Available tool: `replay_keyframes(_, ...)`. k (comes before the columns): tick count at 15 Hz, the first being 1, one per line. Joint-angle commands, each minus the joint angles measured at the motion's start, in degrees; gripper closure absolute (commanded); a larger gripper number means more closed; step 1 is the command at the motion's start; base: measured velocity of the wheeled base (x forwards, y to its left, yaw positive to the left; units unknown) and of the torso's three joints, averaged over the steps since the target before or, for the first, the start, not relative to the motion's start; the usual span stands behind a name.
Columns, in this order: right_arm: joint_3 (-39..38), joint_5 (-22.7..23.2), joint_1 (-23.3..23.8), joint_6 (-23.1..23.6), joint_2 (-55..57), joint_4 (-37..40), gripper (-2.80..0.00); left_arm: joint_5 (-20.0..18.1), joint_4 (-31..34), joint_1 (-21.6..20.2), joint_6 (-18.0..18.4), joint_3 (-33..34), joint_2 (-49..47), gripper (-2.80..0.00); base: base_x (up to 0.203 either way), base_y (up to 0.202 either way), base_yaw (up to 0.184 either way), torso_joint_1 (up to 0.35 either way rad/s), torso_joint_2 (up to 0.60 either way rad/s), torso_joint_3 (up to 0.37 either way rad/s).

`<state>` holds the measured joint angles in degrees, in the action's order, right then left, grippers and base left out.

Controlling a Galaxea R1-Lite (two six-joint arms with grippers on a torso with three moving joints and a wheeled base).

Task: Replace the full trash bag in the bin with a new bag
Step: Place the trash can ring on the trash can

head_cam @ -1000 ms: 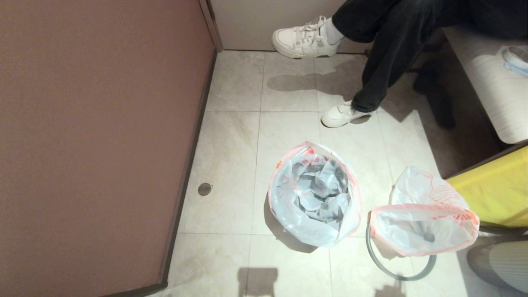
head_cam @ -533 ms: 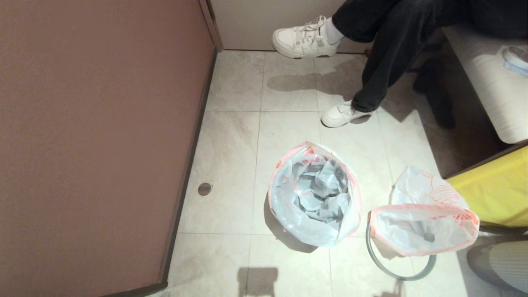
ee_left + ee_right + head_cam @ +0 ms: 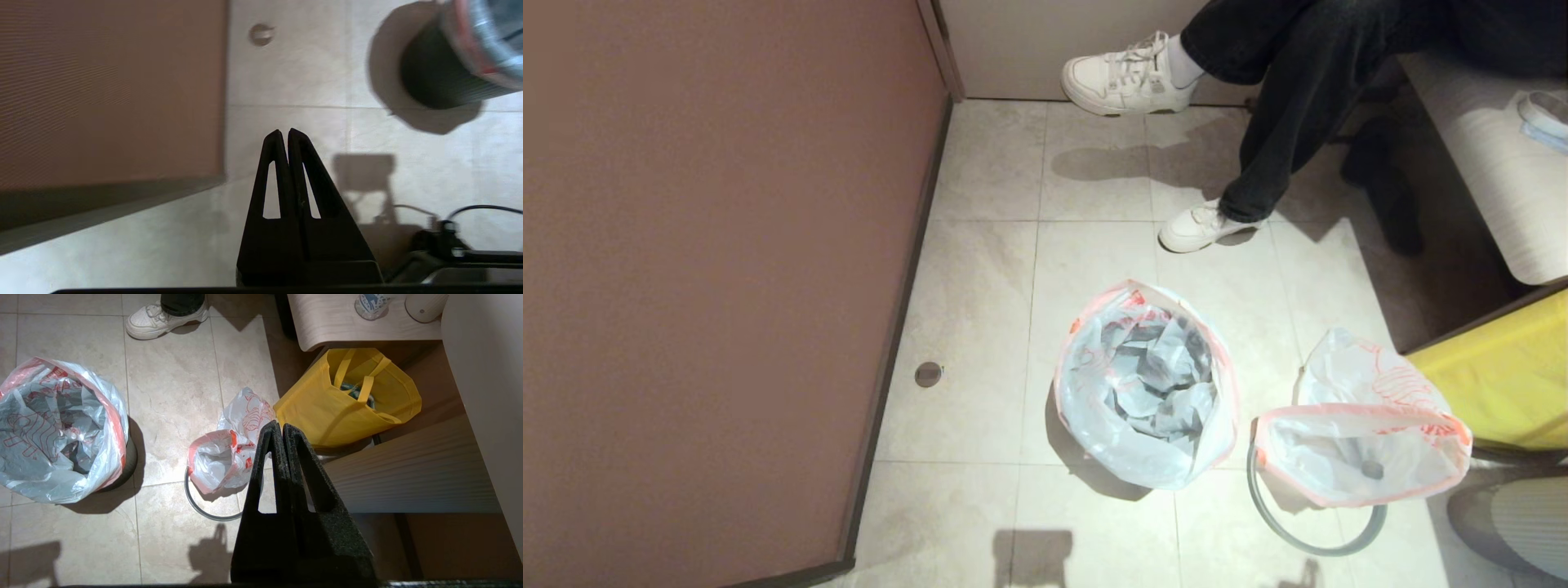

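The bin [image 3: 433,77] is a small dark tub on the tiled floor. A translucent bag with a pink-red edge [image 3: 1147,384] lines it and shows only crumpled film; I take it for the new bag [image 3: 53,428]. To its right a like bag with red print and a small round shape inside, the full trash bag [image 3: 1364,445], lies on the floor. It rests across a loose thin grey hoop [image 3: 1307,545]. Both grippers are out of the head view. My left gripper [image 3: 284,131] hangs shut and empty over bare tiles. My right gripper [image 3: 282,424], also shut and empty, hovers near the full trash bag [image 3: 220,457].
A seated person's legs and white shoes [image 3: 1201,227] are behind the bin. A yellow tote bag [image 3: 347,400] stands under a pale bench [image 3: 1494,163] at the right. A brown partition [image 3: 711,286] runs down the left, with a floor drain [image 3: 928,374] beside it.
Neither bag nor the hoop has moved. A small arm shadow at the bottom edge near the hoop has changed shape but is still partly in the head view.
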<state>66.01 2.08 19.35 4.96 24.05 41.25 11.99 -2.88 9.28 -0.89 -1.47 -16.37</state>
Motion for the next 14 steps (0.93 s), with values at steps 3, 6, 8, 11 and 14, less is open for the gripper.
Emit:
replay_keyframes(3,-0.01,-0.06,0.17,0.05,-0.24,0.33,0.00,4.10,2.35,-3.12,2.79,-2.63,-0.20,0.00,0.000,0.000,0.000,0.000,0.00,0.000)
replay_keyframes(6,-0.26,-0.06,0.16,0.05,-2.10,1.70,0.00,1.41,6.41,-7.81,3.45,-7.06,3.20,0.00,0.000,0.000,0.000,0.000,0.00,0.000)
replay_keyframes(8,-0.27,-0.06,0.17,0.05,-2.51,2.52,0.00,-3.75,11.81,-8.93,4.66,-6.68,10.89,0.00,0.000,0.000,0.000,0.000,0.00,0.000)
replay_keyframes(11,-0.27,-0.06,0.08,0.13,-2.34,2.44,0.00,-12.06,19.38,-9.44,2.23,-4.96,16.37,0.00,0.000,0.000,0.000,0.000,0.00,0.000)
replay_keyframes(14,-1.01,0.01,0.08,0.05,-2.52,2.52,0.00,-13.22,19.32,-9.02,3.24,-4.84,16.37,0.00,0.000,0.000,0.000,0.000,0.00,0.000)
